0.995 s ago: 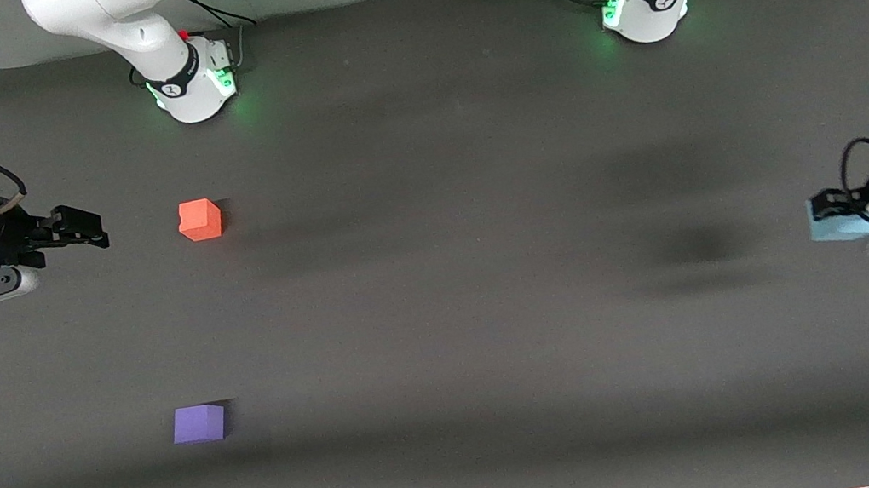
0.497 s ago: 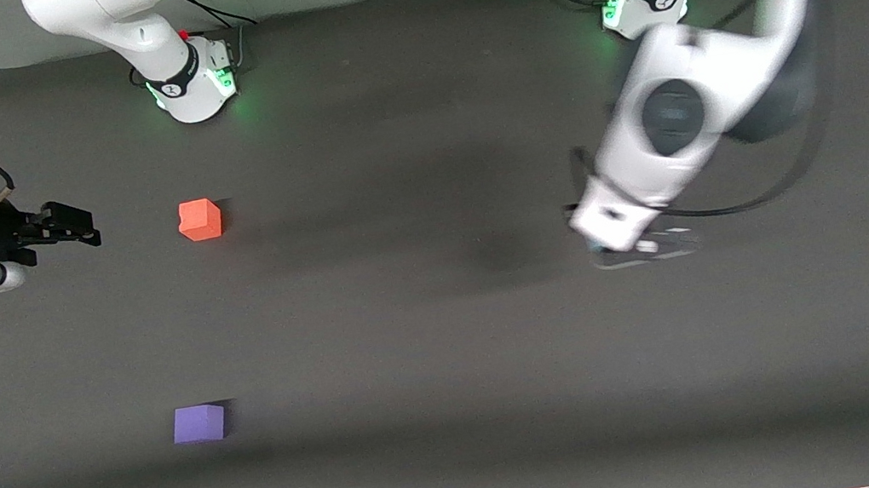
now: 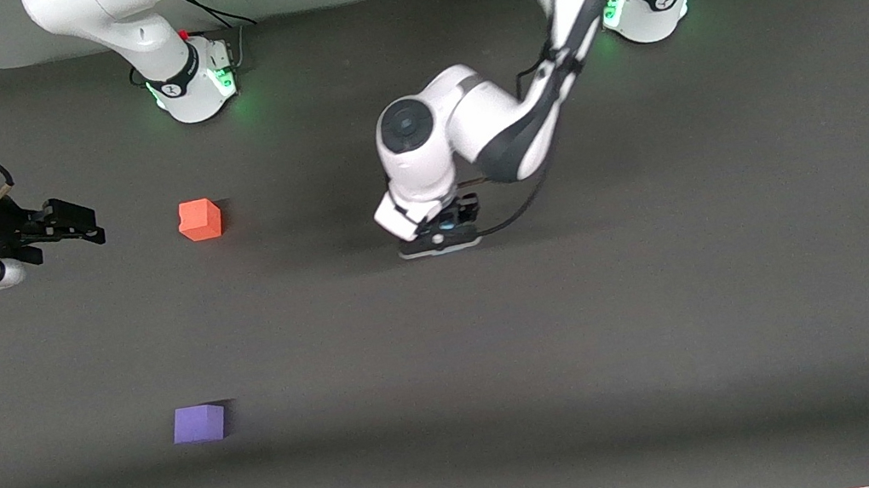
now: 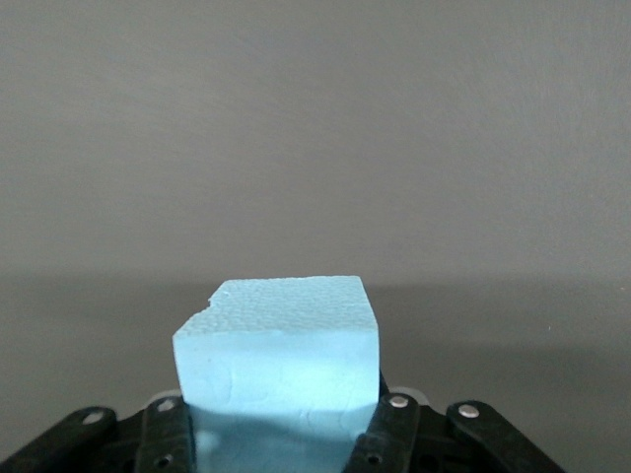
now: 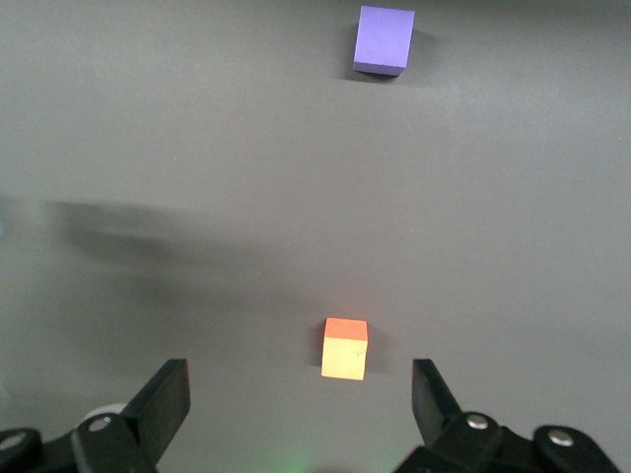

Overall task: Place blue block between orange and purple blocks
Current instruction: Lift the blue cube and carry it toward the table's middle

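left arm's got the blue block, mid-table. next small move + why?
Probably carry on toward the right arm's end of the table, then descend. The left gripper is shut on the blue block over bare table, short of the gap. The orange block and the purple block sit apart with open table between them. The right gripper waits open beside the orange block, clear of the gap.

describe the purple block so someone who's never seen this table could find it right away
Start from the dark grey table and go to the right arm's end. Two small cubes sit there, apart on the bare mat. The purple block is the one nearer the front camera, violet with clean edges, while the orange block lies farther from it, in front of the open right tool.
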